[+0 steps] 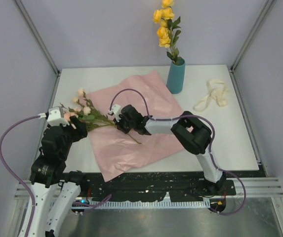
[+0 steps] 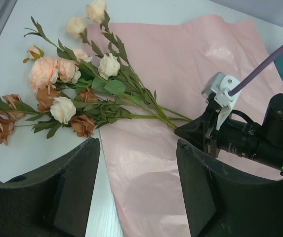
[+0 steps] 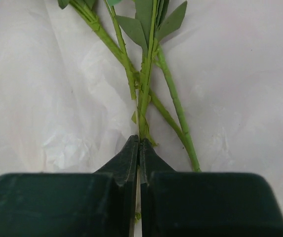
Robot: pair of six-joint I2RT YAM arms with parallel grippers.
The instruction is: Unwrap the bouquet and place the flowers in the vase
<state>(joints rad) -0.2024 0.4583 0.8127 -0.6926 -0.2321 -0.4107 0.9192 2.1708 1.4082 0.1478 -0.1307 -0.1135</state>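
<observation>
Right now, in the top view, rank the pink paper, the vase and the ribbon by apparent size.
1. pink paper, largest by far.
2 or 3. ribbon and vase look alike: the loose loops sprawl wider, the vase is solid, so unranked.

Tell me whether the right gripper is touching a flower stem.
Touching. The right wrist view shows the right gripper shut on a flower stem, pinched between its tips.

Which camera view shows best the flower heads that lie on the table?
The left wrist view: the flowers lie near and unobstructed, each bloom distinct. The top view shows them small. The right wrist view shows only stems and leaves.
</observation>
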